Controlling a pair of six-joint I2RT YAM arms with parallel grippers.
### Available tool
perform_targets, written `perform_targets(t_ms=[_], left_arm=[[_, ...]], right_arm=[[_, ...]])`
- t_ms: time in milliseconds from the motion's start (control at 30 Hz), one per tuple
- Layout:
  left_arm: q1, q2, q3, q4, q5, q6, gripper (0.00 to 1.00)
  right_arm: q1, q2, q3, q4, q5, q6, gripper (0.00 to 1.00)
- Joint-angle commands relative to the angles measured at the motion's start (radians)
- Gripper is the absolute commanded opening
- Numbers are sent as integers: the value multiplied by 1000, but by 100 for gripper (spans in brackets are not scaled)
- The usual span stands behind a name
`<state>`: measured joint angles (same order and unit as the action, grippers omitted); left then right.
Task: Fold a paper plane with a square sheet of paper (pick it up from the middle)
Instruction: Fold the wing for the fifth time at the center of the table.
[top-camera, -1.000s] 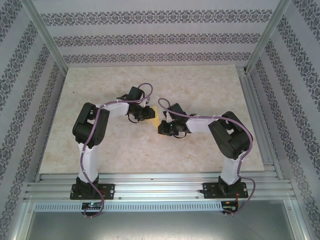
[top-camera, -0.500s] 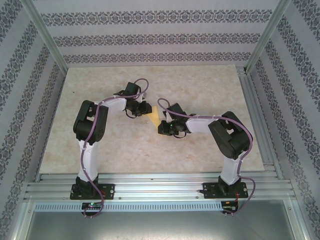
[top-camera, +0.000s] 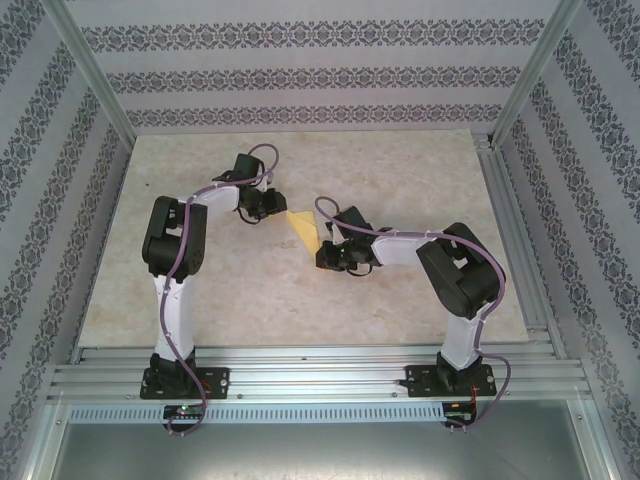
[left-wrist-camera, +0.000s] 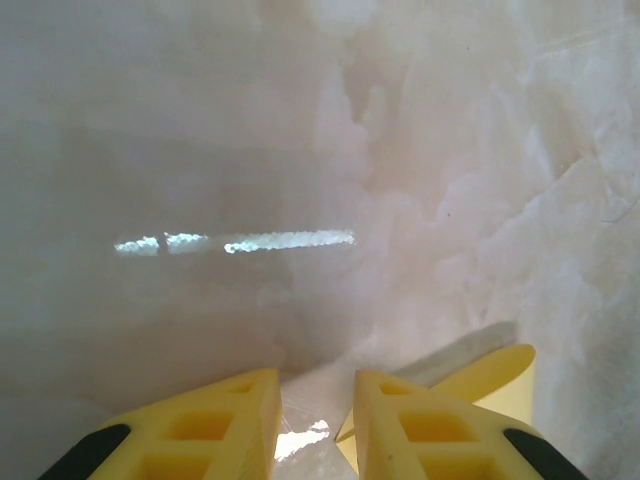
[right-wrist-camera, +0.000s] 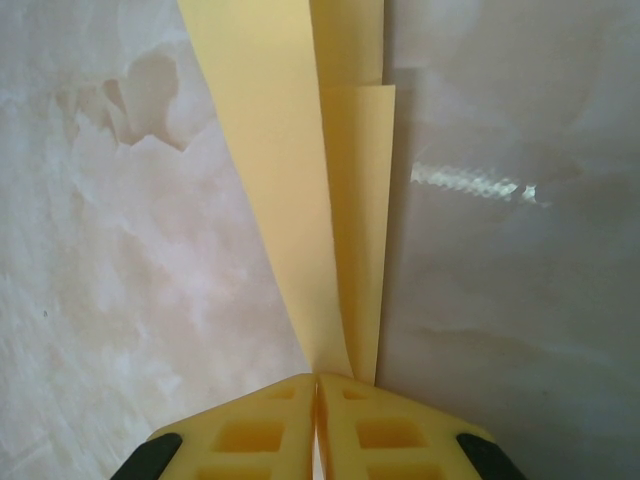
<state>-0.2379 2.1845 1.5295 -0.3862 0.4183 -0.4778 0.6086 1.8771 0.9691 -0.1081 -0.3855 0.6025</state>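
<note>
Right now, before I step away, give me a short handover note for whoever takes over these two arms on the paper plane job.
Left gripper: open, empty, beside a corner of the folded paper.
Right gripper: shut on the folded paper, pinching its near end.
Paper: over the middle of the table, between the two grippers; lifted or resting, can't tell.
Done: gripped and folded into long overlapping layers with a pointed end.
Left: probably the last wing folds, then setting it down; how many folds remain isn't clear.

My left gripper (left-wrist-camera: 315, 385) hung over mid-tabletop with its fingers slightly parted. My right gripper (right-wrist-camera: 317, 380) sat near it, fingers pressed together. Both elbows were bent outward.
</note>
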Motion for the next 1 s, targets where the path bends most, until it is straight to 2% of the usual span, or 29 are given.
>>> perform_targets(t_ms=[0,267,367,600,800,967], left_arm=[[20,0,33,-7,-77,41,29],[17,-203,-94,63,-79,-9,31],[7,-272,-166,98,-83,-29,33],[-38,-399,-300,142,-95,-71,47],[-101,-458,-367,189,-81,-83,53],[-138,-452,-375,209,-54,-64,60]], right_arm=[[2,54,-39,-159,78,-12,11],[-9,-40,-41,-21,-12,44,14],[-12,-111,-7,18,-9,58,20],[-11,-229,11,70,89,78,33],[17,-233,-7,95,156,64,35],[56,-239,-69,194,236,117,41]])
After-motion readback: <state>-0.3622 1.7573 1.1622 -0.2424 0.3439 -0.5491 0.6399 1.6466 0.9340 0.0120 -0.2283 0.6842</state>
